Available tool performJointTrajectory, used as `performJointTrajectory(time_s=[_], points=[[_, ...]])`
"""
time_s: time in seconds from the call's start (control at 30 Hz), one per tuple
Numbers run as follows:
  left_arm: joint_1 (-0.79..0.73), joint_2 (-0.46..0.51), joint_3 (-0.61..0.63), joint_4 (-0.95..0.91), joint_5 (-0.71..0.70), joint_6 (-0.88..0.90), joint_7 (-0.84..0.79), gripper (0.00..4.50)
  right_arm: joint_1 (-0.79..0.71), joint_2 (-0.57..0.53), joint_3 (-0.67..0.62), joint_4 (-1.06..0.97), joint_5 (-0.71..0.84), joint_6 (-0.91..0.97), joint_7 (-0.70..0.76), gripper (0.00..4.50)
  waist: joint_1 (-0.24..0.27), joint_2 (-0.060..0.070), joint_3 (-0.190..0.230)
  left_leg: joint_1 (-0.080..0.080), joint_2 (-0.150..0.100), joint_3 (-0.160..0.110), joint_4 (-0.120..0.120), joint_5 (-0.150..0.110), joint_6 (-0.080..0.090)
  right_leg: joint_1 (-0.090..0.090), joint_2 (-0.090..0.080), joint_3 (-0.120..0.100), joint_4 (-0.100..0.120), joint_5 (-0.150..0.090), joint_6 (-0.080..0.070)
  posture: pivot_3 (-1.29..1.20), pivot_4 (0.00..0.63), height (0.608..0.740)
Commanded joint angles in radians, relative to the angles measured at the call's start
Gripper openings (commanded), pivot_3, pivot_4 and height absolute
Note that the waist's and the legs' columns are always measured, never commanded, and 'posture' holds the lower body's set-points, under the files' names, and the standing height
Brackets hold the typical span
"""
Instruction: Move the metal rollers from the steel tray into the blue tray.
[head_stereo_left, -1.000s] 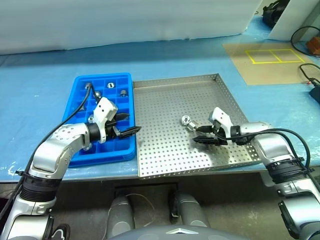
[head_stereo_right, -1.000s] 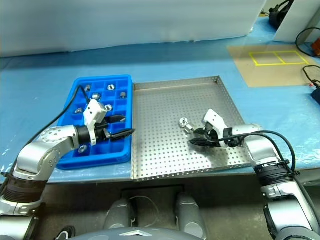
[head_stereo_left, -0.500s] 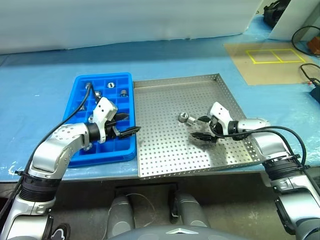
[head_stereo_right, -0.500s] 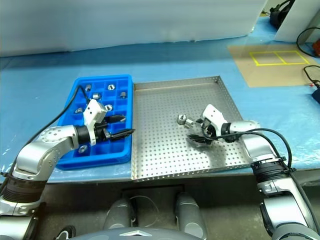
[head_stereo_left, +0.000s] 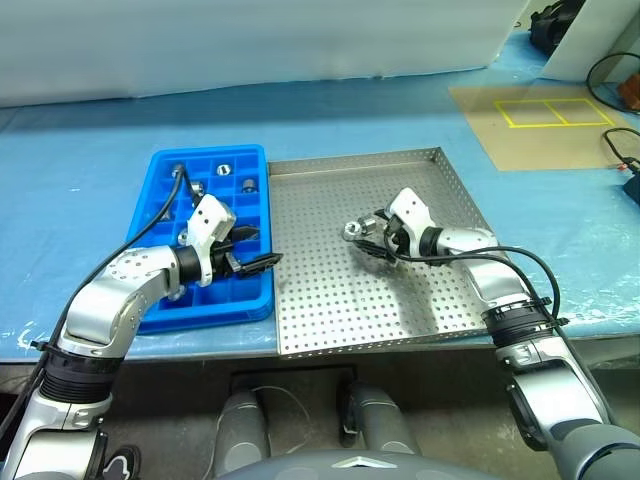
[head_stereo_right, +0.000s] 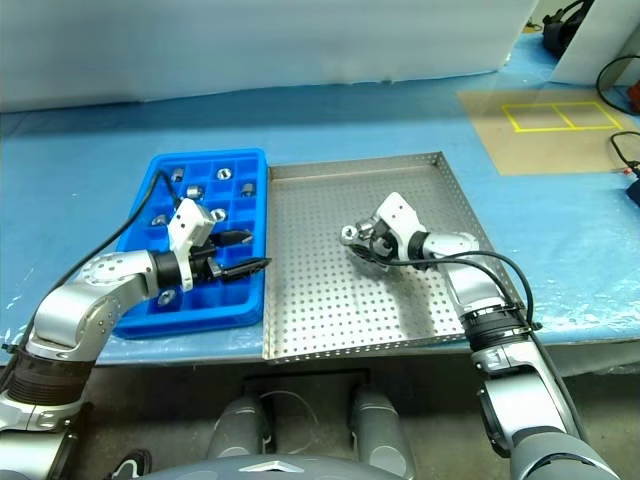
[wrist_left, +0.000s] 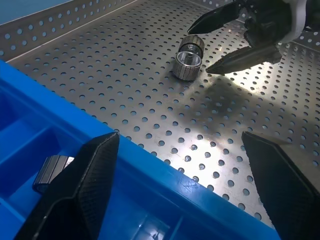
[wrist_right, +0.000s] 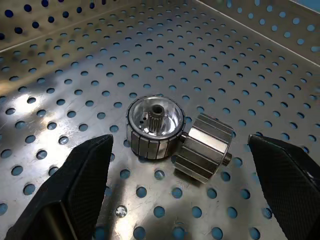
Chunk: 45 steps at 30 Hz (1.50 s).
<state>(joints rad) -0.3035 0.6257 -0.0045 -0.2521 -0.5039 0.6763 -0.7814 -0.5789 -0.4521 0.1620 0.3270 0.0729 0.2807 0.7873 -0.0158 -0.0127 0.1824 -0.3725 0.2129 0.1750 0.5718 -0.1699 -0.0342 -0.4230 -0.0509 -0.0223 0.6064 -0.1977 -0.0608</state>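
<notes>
The right gripper (head_stereo_left: 368, 237) has its fingers (wrist_right: 82, 185) spread wide, one on each side of the two rollers (wrist_right: 177, 136) left on the steel tray (head_stereo_left: 330, 310), not closed on them; the pair lie touching each other, one standing on end with its bore showing, the other on its side, just above the middle of that tray in the head views; in the left wrist view the same pair sits at the upper middle with the right fingers' tips close beside it.

The left gripper (head_stereo_left: 252, 251) also has its fingers (wrist_left: 82, 190) apart and holds nothing; it hangs over the right edge of the blue tray (head_stereo_left: 160, 163), near the seam where the two trays meet, pointing toward the steel one.

Outward from there, the blue tray at centre left of the frame already carries several rollers, each in its own compartment, mostly in the upper rows (head_stereo_right: 190, 189); one more shows as a dark-edged cylinder (wrist_left: 52, 169) in a cell at the lower left of the left wrist view; many cells are empty.

Judging by this, most of the job looks done; two rollers are left, and the step in hand seems to be closing on one of them; both trays rest on a table (head_stereo_left: 80, 190) under a blue sheet.
</notes>
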Motion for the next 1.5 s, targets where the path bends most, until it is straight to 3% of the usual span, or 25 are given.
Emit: performJointTrajectory(time_s=[0.03, 0.43, 0.9, 1.03, 1.17, 1.33, 1.5], points=[[-0.008, -0.001, 0.004, -0.032, 0.000, -0.007, 0.000, 4.13, -0.026, 0.026, -0.017, 0.002, -0.006, -0.043, -0.030, 4.45, 0.000, 0.000, 0.000, 0.000, 0.000, 0.000, 0.000, 0.000, 0.000, 0.000, 0.000, 0.000, 0.000, 0.000, 0.000, -0.28, 0.150, 0.740], [-0.016, -0.010, -0.010, -0.026, 0.009, -0.010, -0.001, 4.13, -0.078, 0.178, -0.031, 0.162, -0.025, -0.118, -0.180, 4.45, -0.003, 0.001, 0.000, -0.001, 0.000, 0.000, 0.000, 0.000, -0.001, -0.001, 0.000, 0.000, 0.000, 0.000, 0.000, -0.29, 0.150, 0.740], [-0.014, -0.004, -0.006, -0.032, 0.007, -0.006, -0.005, 4.13, -0.076, 0.179, -0.023, 0.166, -0.046, -0.130, -0.162, 4.45, -0.003, 0.001, 0.000, -0.001, 0.000, 0.000, 0.000, 0.000, -0.001, -0.001, 0.000, 0.000, 0.001, 0.000, 0.000, -0.29, 0.150, 0.740], [-0.013, 0.000, -0.006, -0.034, 0.007, -0.005, -0.008, 4.13, -0.064, 0.174, -0.066, 0.073, 0.079, -0.015, -0.038, 4.45, -0.003, 0.001, 0.000, -0.001, 0.000, 0.000, 0.000, 0.000, -0.001, -0.001, 0.000, 0.000, 0.001, 0.000, 0.000, -0.29, 0.150, 0.740], [-0.016, 0.008, -0.003, -0.031, 0.006, -0.005, -0.014, 4.13, -0.090, 0.135, -0.203, -0.064, 0.375, 0.352, 0.116, 4.45, -0.002, 0.002, 0.002, -0.001, 0.000, 0.000, -0.001, 0.000, -0.001, -0.001, 0.000, 0.000, 0.000, 0.000, -0.001, -0.29, 0.150, 0.740], [-0.023, 0.012, -0.009, -0.023, 0.011, -0.008, -0.020, 4.13, -0.089, 0.041, -0.172, -0.046, 0.322, 0.336, 0.146, 4.45, 0.002, 0.002, 0.002, 0.000, 0.000, 0.000, -0.001, 0.000, -0.001, -0.001, 0.000, 0.000, 0.000, 0.000, -0.001, -0.30, 0.150, 0.740], [-0.027, 0.010, -0.019, -0.014, 0.020, -0.012, -0.026, 4.13, -0.064, 0.013, -0.142, -0.040, 0.276, 0.290, 0.142, 4.45, -0.001, 0.002, 0.002, 0.000, 0.000, 0.000, -0.001, 0.001, -0.001, -0.001, 0.000, 0.000, 0.000, 0.000, -0.001, -0.30, 0.150, 0.740]])
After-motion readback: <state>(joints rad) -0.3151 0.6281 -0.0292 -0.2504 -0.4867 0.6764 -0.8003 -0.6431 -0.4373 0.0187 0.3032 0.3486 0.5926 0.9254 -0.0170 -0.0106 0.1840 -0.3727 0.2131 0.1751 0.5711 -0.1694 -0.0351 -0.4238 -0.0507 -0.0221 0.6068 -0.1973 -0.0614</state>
